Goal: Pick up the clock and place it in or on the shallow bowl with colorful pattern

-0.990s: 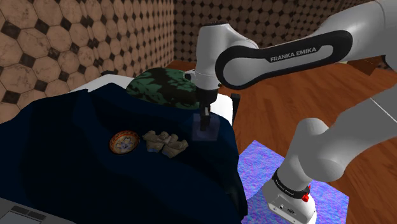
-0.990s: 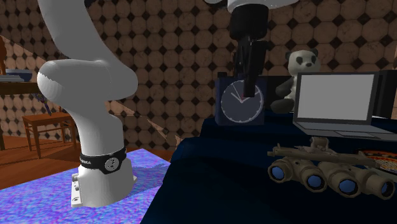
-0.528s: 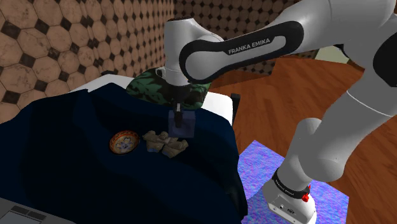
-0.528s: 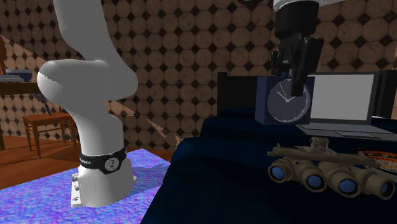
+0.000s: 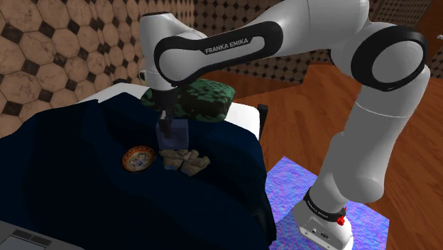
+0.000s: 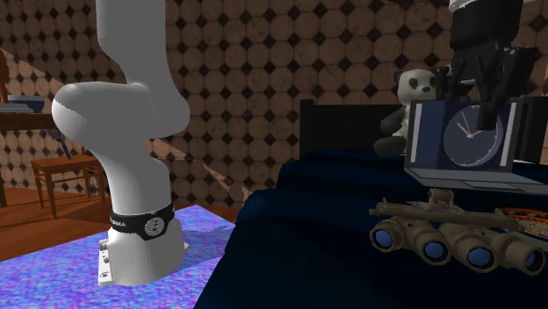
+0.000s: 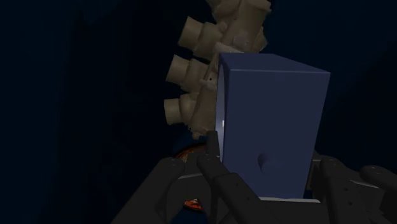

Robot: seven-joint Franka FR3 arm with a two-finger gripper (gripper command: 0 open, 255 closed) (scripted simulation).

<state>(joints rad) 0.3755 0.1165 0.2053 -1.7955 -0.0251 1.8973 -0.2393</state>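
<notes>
Over the tan goggles [image 5: 186, 161] beside the patterned bowl [image 5: 128, 158], blue clock [image 5: 179, 136] in the gripper's [image 5: 167, 131] grasp.

FRANKA EMIKA — white letters on the arm [image 5: 220, 50], its dark band.

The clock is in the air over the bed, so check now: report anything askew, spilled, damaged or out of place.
Nothing stands out. The clock hangs upright in the hand, close above the tan goggles. Goggles and patterned bowl lie flat and apart on the dark blue cover; nothing looks spilled or broken.
</notes>
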